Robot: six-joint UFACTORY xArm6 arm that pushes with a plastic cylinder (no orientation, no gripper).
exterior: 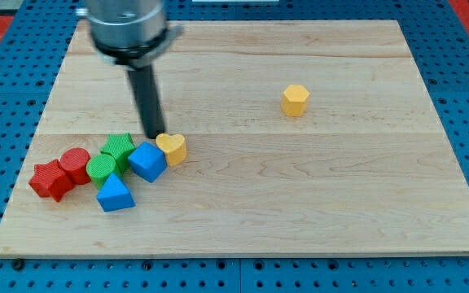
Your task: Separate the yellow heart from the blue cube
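A: What lies on the pale wooden worktop [316, 203]?

B: Near its left edge a matte cluster: yellow heart [172, 148] touching the blue cube [147, 162].

A: And my tip [153, 135]?

B: Just behind those two. There is no gripper here, only a dark rod.

A: Anything cut off?

B: The rod's metal mount runs out at the view's top.

At the frame's lower left cluster a red star [49, 181], red cylinder [76, 163], green star [120, 147], green cylinder [101, 169] and blue triangle [115, 195] (all touching); a yellow hexagon [295, 100] sits alone, upper right.
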